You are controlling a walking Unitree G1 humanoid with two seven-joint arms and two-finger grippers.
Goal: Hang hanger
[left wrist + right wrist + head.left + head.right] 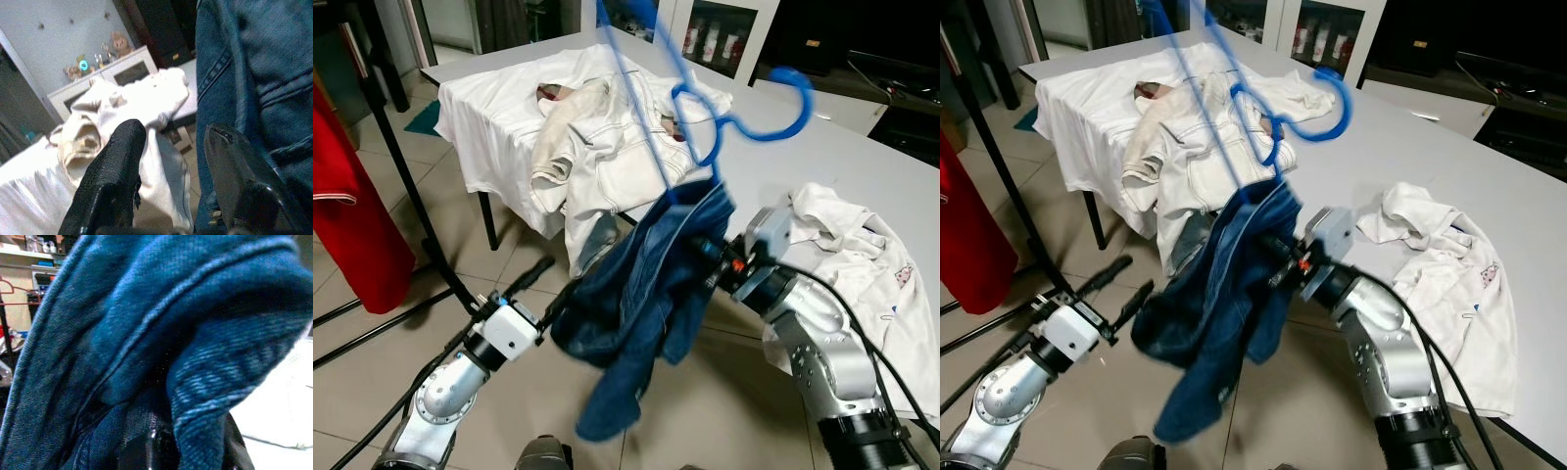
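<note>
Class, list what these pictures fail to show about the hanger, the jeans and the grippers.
- Hanger: blurred; its top is cut off by the head views' upper edge.
- Right gripper: fingers buried in the jeans, in head and wrist views, so the grip is unclear.
- Jeans: how they sit on the hanger is hidden by folds.
- Left gripper: open; fingertips in plain view.

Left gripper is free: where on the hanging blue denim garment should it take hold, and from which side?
Grip the denim garment's slack edge nearest the left gripper, coming in from the robot's left. The cloth hangs there in loose folds below the blue plastic hanger, and the right gripper is buried in its upper part, so the top is taken.
</note>
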